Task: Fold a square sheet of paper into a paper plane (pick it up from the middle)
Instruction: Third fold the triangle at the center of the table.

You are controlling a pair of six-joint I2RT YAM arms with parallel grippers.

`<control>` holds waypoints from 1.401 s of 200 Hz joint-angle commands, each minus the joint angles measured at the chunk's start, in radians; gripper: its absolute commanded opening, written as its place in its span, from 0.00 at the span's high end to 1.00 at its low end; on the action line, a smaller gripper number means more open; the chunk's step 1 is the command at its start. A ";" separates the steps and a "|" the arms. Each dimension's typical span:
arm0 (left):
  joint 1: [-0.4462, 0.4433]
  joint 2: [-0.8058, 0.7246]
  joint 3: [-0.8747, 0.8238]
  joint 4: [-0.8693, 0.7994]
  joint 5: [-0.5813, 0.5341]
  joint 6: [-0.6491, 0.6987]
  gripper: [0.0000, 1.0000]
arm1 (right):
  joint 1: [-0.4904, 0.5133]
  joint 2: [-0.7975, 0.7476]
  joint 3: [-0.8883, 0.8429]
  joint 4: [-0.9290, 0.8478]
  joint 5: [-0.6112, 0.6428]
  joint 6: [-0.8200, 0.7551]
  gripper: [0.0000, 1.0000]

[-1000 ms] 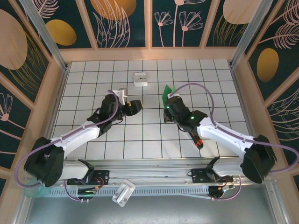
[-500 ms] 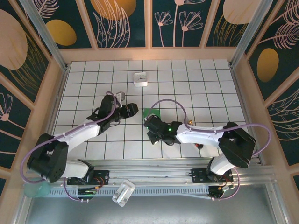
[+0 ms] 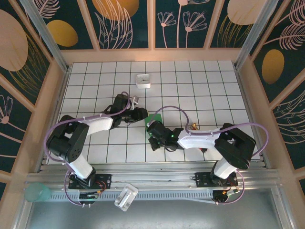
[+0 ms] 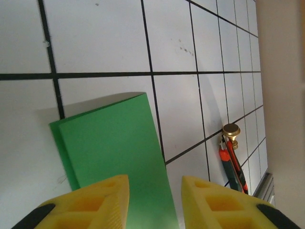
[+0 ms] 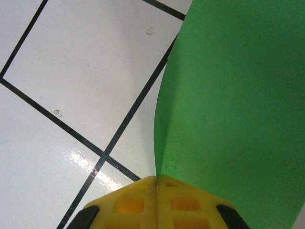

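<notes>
The green sheet of paper [image 3: 154,118] is folded into a narrow panel and stands low over the tiles at the table's middle. Whether it has a paper plane's shape I cannot tell. My right gripper [image 3: 152,128] comes at it from the near side. In the right wrist view its gripper [image 5: 157,177] is shut on the paper's [image 5: 228,105] lower edge, which curves up out of the pads. My left gripper [image 3: 141,114] sits just left of the paper. In the left wrist view the gripper [image 4: 155,179] is open, with the paper [image 4: 114,143] running down between its yellow fingers [image 4: 102,200].
A red-and-black tool and a brass knob lie on the tiles to the right of the paper, partly under my right arm [image 3: 194,127]. A small white box [image 3: 143,80] stands at the back. A teal cup [image 3: 37,192] and a white part [image 3: 126,196] lie off the table's near edge.
My right arm has swung left and toward the near side, carrying the paper down to the table's middle. My left gripper has moved right up to the paper and its jaws have narrowed.
</notes>
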 commanded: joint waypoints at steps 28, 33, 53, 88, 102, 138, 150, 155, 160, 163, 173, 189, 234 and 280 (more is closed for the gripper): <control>-0.034 0.173 0.153 -0.079 0.029 0.083 0.69 | 0.009 0.009 -0.018 0.043 0.005 0.017 0.92; -0.038 0.186 0.153 -0.091 0.026 0.093 0.70 | 0.008 0.009 -0.020 0.044 0.006 0.016 0.91; -0.046 0.229 0.209 -0.131 0.020 0.128 0.71 | 0.002 0.006 -0.020 0.052 0.000 0.014 0.88; -0.046 0.269 0.239 -0.180 -0.001 0.179 0.71 | -0.020 -0.011 -0.026 0.065 -0.036 0.012 0.83; -0.047 0.281 0.244 -0.190 -0.002 0.190 0.71 | -0.034 -0.025 -0.044 0.081 -0.063 0.014 0.82; -0.046 0.312 0.246 -0.195 0.005 0.204 0.72 | -0.059 -0.056 -0.073 0.108 -0.109 0.011 0.80; -0.047 0.318 0.247 -0.198 0.005 0.208 0.72 | -0.064 -0.061 -0.076 0.109 -0.122 0.008 0.79; -0.047 0.319 0.247 -0.198 0.006 0.210 0.72 | -0.065 -0.064 -0.077 0.110 -0.125 0.006 0.79; -0.047 0.321 0.248 -0.201 0.004 0.211 0.72 | -0.066 -0.069 -0.081 0.111 -0.128 0.006 0.79; -0.046 0.322 0.248 -0.203 0.003 0.214 0.72 | -0.066 -0.070 -0.081 0.112 -0.131 0.006 0.78; -0.046 0.325 0.251 -0.209 -0.002 0.219 0.72 | -0.067 -0.078 -0.085 0.113 -0.136 0.004 0.78; -0.047 0.326 0.250 -0.213 -0.005 0.223 0.72 | -0.073 -0.092 -0.097 0.113 -0.140 0.003 0.77; -0.047 0.328 0.248 -0.217 -0.008 0.229 0.72 | -0.088 -0.123 -0.117 0.122 -0.146 0.000 0.76; -0.047 0.326 0.248 -0.221 -0.010 0.234 0.74 | -0.105 -0.109 -0.111 0.129 -0.131 0.000 0.88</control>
